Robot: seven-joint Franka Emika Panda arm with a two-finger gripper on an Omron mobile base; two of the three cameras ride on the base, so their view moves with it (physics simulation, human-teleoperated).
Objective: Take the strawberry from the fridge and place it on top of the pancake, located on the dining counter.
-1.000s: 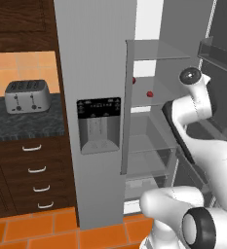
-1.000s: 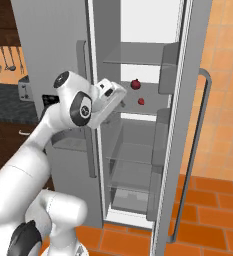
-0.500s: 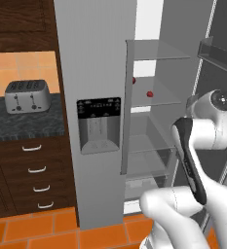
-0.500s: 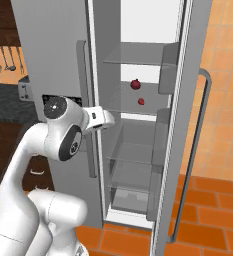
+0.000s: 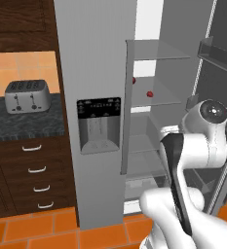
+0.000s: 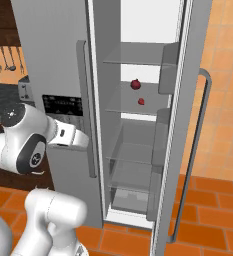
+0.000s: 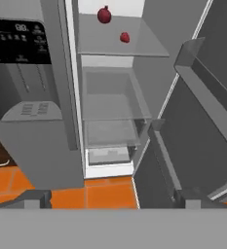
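The grey steel fridge [image 5: 93, 58] stands with its right door [image 6: 188, 125] swung open. On a glass shelf [image 7: 117, 46] inside lies the small red strawberry [image 7: 124, 37] [image 6: 141, 101] [image 5: 149, 94], beside a larger dark red fruit [image 7: 104, 14] [image 6: 135, 84]. My gripper [image 7: 114, 199] is open and empty, its fingertips [image 7: 37, 197] wide apart, well short of the shelf and below it. My hand [image 6: 70, 137] hangs in front of the open fridge compartment. The pancake and the dining counter are out of view.
A toaster [image 5: 26, 95] sits on a dark speckled counter [image 5: 22, 124] over wooden drawers left of the fridge. The open door's bins [image 7: 207, 78] jut in on the right. Lower glass shelves and a drawer [image 7: 107, 153] fill the fridge below. Orange tiles [image 6: 213, 220] cover the floor.
My arm has pulled back and dropped, carrying the hand away from the fridge opening toward my base. The jaws stay open. The fruits have not moved.
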